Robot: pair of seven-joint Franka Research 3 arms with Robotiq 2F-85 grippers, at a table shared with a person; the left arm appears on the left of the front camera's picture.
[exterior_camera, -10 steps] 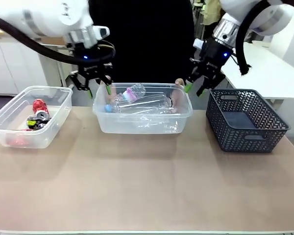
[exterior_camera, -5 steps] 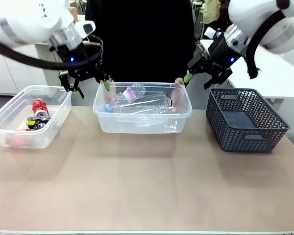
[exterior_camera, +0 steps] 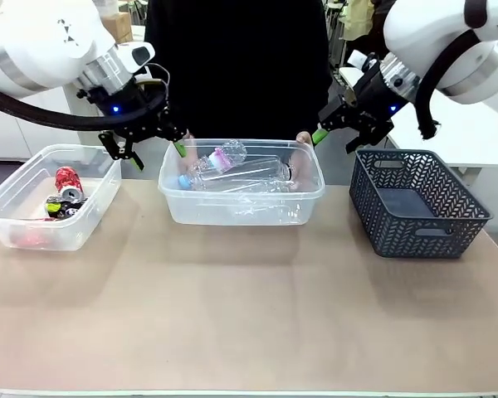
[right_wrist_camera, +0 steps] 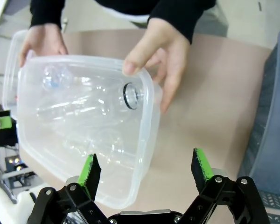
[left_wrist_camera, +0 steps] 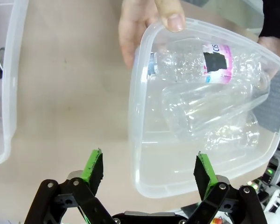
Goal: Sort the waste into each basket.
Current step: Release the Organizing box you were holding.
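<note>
The middle clear basket [exterior_camera: 242, 214] holds several clear plastic bottles [exterior_camera: 236, 170], one with a pink label. A person's hands [exterior_camera: 303, 141] grip its far rim at both ends. The left clear basket [exterior_camera: 83, 224] holds crushed red and silver cans [exterior_camera: 65, 195]. My left gripper [exterior_camera: 152, 153] hangs open and empty above the gap between the two baskets. My right gripper [exterior_camera: 336, 139] hangs open and empty off the middle basket's right end. In the left wrist view the left gripper [left_wrist_camera: 149, 170] looks down on the basket's rim [left_wrist_camera: 135, 140] and a bottle [left_wrist_camera: 200, 65]. In the right wrist view the right gripper [right_wrist_camera: 147, 169] overlooks the basket's rim [right_wrist_camera: 147, 121].
A dark lattice-sided basket [exterior_camera: 415, 203] stands empty at the right, close below my right gripper, and its side [right_wrist_camera: 273, 116] shows in the right wrist view. The person's hand [left_wrist_camera: 144, 28] curls over the tub rim. Bare brown tabletop [exterior_camera: 249, 315] spreads in front.
My left gripper has drawn back left, away from the middle basket. My right gripper has lifted up and to the right and its jaws have spread wider.
</note>
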